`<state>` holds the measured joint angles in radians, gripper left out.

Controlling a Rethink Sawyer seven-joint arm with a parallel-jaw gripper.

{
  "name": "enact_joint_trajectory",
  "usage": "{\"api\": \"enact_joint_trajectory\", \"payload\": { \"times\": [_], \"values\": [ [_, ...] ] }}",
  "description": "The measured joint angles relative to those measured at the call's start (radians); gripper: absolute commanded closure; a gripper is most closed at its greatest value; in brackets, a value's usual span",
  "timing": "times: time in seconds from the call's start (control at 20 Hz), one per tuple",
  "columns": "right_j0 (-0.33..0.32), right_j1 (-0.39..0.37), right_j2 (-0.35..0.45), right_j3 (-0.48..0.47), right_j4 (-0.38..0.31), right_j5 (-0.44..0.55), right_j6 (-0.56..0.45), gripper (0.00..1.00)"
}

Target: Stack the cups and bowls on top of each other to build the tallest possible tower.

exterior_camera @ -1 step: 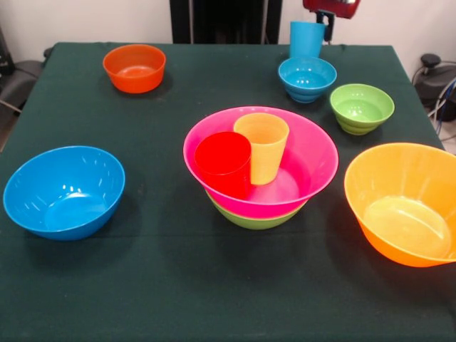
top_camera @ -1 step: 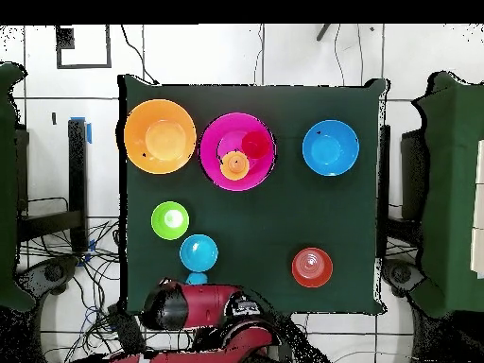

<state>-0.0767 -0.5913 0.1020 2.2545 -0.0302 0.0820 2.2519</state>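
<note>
Blue cup [exterior_camera @ -1 step: 307,38] stands at the jaws [exterior_camera @ -1 step: 329,17], grip unclear.

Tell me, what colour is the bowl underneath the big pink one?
Green: the green bowl peeks out beneath the pink bowl, clearest in the front view.

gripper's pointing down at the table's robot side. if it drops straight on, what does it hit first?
Likely the light blue cup: the gripper sits at its rim, slightly off to one side, so depth is unclear. It could also slip past the cup onto the table.
</note>
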Motion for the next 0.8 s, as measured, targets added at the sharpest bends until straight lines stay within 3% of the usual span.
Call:
{"api": "enact_joint_trajectory", "payload": {
  "times": [0.15, 0.35, 0.55, 0.8],
  "values": [
    [0.012, -0.035, -0.019, -0.019, 0.000, 0.062, 0.000, 1.00],
    [0.031, -0.110, -0.054, -0.076, -0.001, 0.279, 0.000, 1.00],
    [0.032, -0.184, -0.074, -0.168, -0.002, 0.564, 0.000, 1.00],
    [0.020, -0.230, -0.077, -0.264, -0.002, 0.752, 0.000, 1.00]
  ]
}}
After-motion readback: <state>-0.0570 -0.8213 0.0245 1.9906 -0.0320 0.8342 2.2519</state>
